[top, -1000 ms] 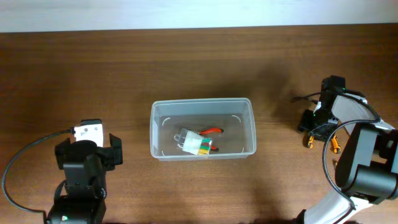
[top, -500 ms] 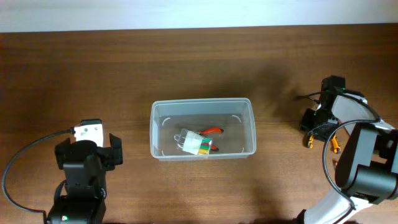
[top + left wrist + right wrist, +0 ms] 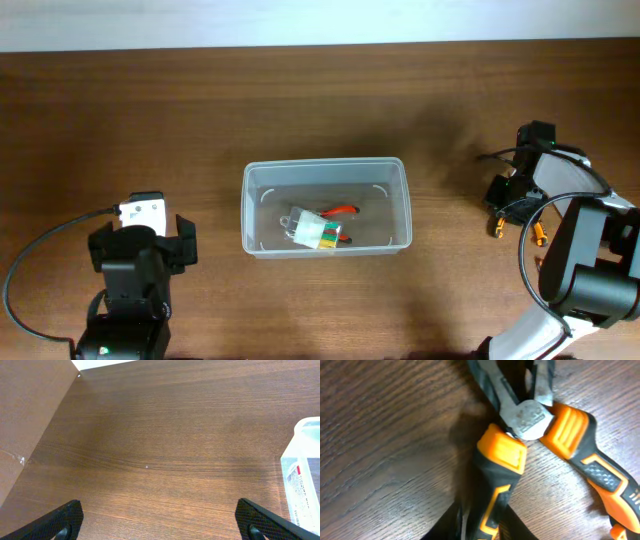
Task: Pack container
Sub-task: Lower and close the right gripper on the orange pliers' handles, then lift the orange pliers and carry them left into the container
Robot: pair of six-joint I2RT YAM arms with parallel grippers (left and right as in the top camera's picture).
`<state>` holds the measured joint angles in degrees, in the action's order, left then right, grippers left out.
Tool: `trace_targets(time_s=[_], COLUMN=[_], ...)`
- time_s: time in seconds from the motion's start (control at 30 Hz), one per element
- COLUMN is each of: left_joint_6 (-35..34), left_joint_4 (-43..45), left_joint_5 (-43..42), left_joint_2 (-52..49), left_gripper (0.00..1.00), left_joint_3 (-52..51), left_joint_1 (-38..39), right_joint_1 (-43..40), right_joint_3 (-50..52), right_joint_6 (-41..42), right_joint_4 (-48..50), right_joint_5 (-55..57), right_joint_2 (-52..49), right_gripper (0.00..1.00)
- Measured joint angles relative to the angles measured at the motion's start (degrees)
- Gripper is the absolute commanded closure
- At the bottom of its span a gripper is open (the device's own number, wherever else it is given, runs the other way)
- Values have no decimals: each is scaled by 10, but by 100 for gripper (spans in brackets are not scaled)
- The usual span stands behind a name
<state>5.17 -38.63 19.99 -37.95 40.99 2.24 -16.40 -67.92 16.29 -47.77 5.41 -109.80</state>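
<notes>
My left gripper [image 3: 160,524] is spread wide; its two black fingertips [image 3: 67,516] sit in the bottom corners of the left wrist view with only bare wooden table [image 3: 150,450] between them; it grips nothing. At the right edge of that view one clear corner of the container [image 3: 303,472] shows, apart from the fingers.

My right gripper [image 3: 508,210] sits at the right side of the overhead frame, down over one pair of pliers [image 3: 530,416]. In the right wrist view the pliers fill the frame: two orange-and-black handles splayed from one grey metal pivot, lying on the wood; dark shapes flank the left handle at the bottom edge, but I cannot tell whether my fingers are clamped on it or merely near it.

Further out, the single container stands at the centre of the overhead frame, well apart from both grippers, long side across the picture; I count two things inside it, one red-handled tool [image 3: 343,210] and one white packet [image 3: 314,233] with a coloured label, touching each other in the lower middle of the tub.
</notes>
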Motion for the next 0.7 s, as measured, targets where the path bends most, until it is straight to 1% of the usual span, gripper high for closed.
trace_targets(time_s=[0.1, 0.2, 0.3, 0.4, 0.5, 0.7], left_joint_6=[0, 0, 0, 0, 0, 0], left_joint_4=[0, 0, 0, 0, 0, 0], left_joint_5=[0, 0, 0, 0, 0, 0], left_joint_2=[0, 0, 0, 0, 0, 0], left_gripper=[1, 1, 1, 1, 1, 1], left_joint_3=[0, 0, 0, 0, 0, 0], left_joint_1=[0, 0, 0, 0, 0, 0], right_joint_1=[0, 0, 0, 0, 0, 0], right_joint_3=[0, 0, 0, -1, -2, -21], right_joint_6=[0, 0, 0, 1, 1, -3], right_joint_4=[-2, -4, -6, -7, -14, -68], right_joint_5=[6, 10, 10, 10, 11, 10], right_joint_2=[0, 0, 0, 0, -1, -2], right_gripper=[83, 90, 94, 94, 96, 96])
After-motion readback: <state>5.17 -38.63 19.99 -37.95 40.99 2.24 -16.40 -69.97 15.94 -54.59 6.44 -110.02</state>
